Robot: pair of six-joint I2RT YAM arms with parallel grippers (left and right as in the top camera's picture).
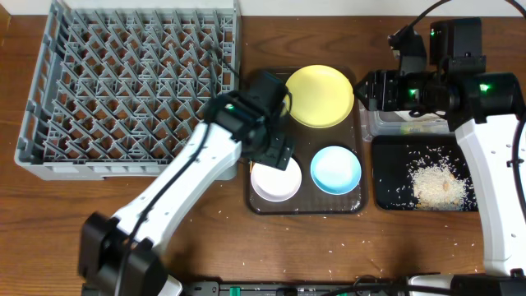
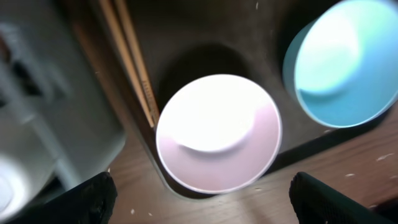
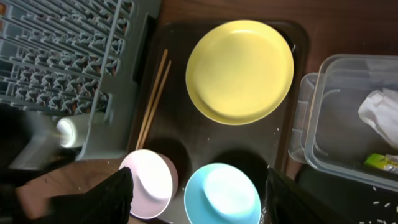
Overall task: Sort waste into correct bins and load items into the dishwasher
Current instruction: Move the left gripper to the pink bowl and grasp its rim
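Observation:
My left gripper (image 2: 202,208) hangs open well above the white bowl (image 2: 217,134), its black fingertips (image 2: 87,202) wide apart high over the bowl's near rim; from above it (image 1: 278,152) shows over the bowl (image 1: 275,182). Two wooden chopsticks (image 2: 130,56) lie left of the bowl. The light blue bowl (image 1: 335,170) and the yellow plate (image 1: 319,96) share the brown serving tray (image 1: 302,140). High over that tray, my right gripper (image 3: 199,205) is open and holds nothing. The clear tub (image 3: 348,124) holds a white napkin (image 3: 380,112) and a green-yellow wrapper (image 3: 382,162). Rice scraps (image 1: 440,185) lie in the black tray (image 1: 390,164).
The grey dish rack (image 1: 131,82) fills the table's left back, its wall close to the brown tray's left edge. My right arm covers most of the clear tub from above. Stray rice grains dot the wood near the front edge.

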